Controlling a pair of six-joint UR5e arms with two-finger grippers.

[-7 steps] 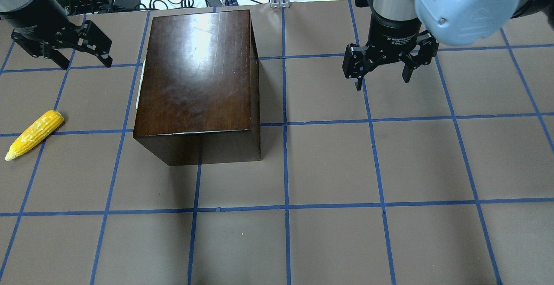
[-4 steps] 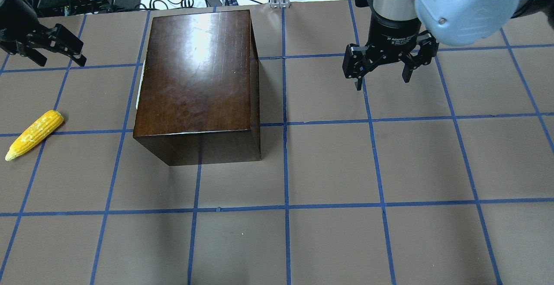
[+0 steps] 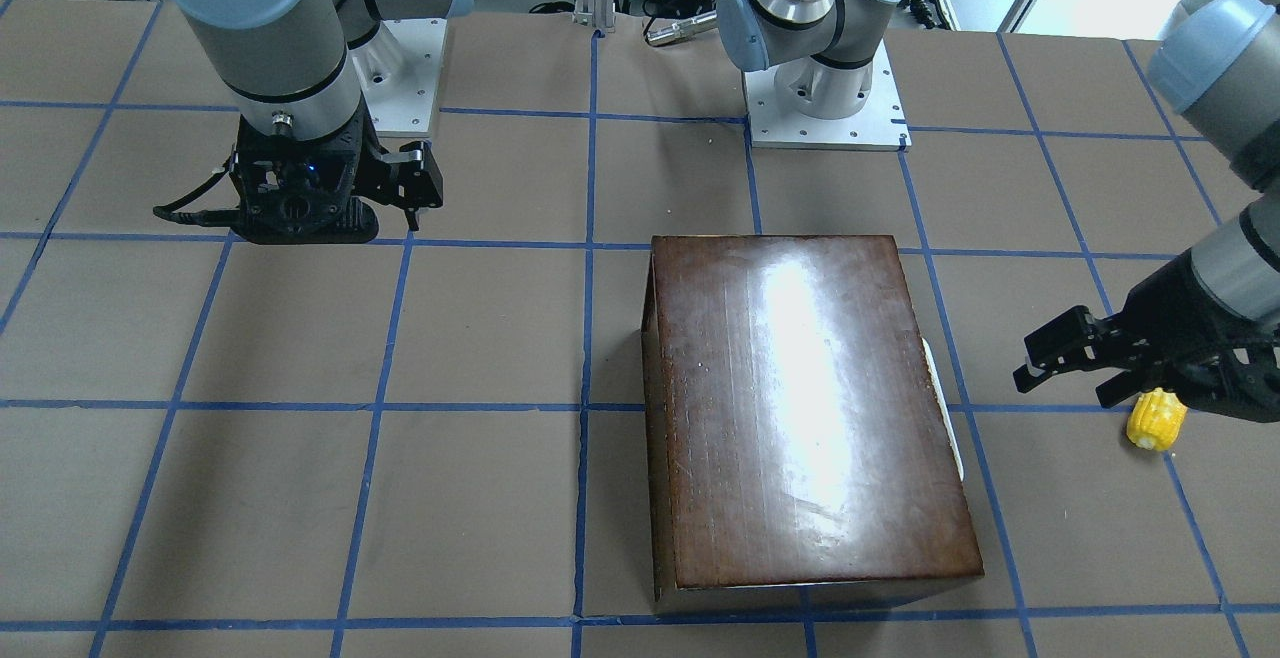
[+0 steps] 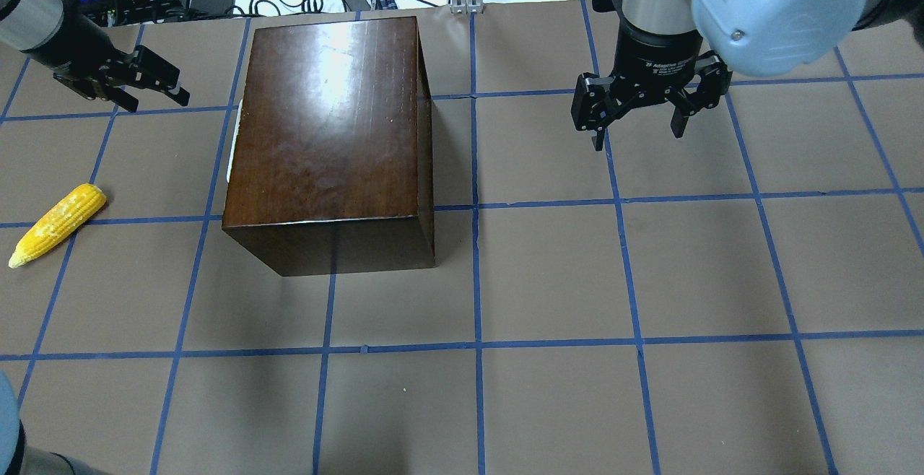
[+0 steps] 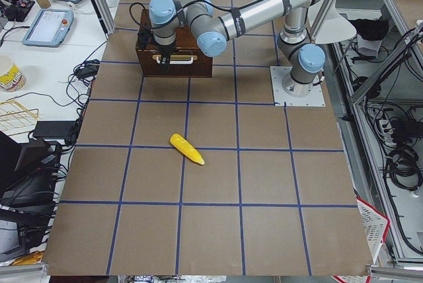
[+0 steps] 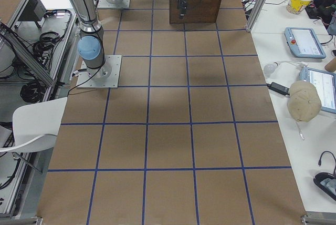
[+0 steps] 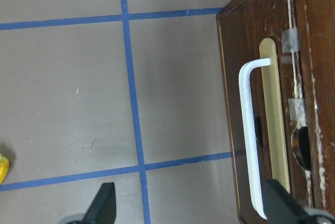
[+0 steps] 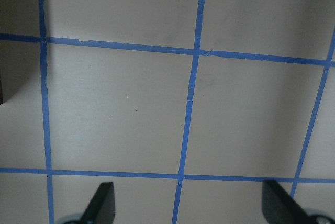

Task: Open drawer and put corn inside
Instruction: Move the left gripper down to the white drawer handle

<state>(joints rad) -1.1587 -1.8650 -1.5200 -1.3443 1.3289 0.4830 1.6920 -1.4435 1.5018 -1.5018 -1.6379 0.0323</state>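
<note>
Ok, drawer not opened yet. The glossy dark-brown wooden box (image 4: 325,121) sits on the brown paper table (image 4: 548,273). Its chipped dark-brown drawer front (image 7: 230,130) is flush and faces the robot's left, with a white bar handle (image 7: 250,150) running along it. The bright yellow bumpy corn cob (image 4: 58,224) lies on the table, well apart from the box on that same side, untouched.

Left gripper (image 4: 160,102) hovers near that face, jaws spread, holding nothing. In the wrist view the handle sits off-centre, close to one fingertip. Right gripper (image 4: 639,139) hangs released over the table on the box's other side.

Step in hand, I'd say: grab the handle.
- Shift the left gripper so the bar is centred between the fingers, at mid-length, not at its end.
- Pinch, then pull straight along the drawer's run.
- An off-axis pull will likely jam the tray or drag the whole box.
- The right arm could brace the box if it slides.
</note>
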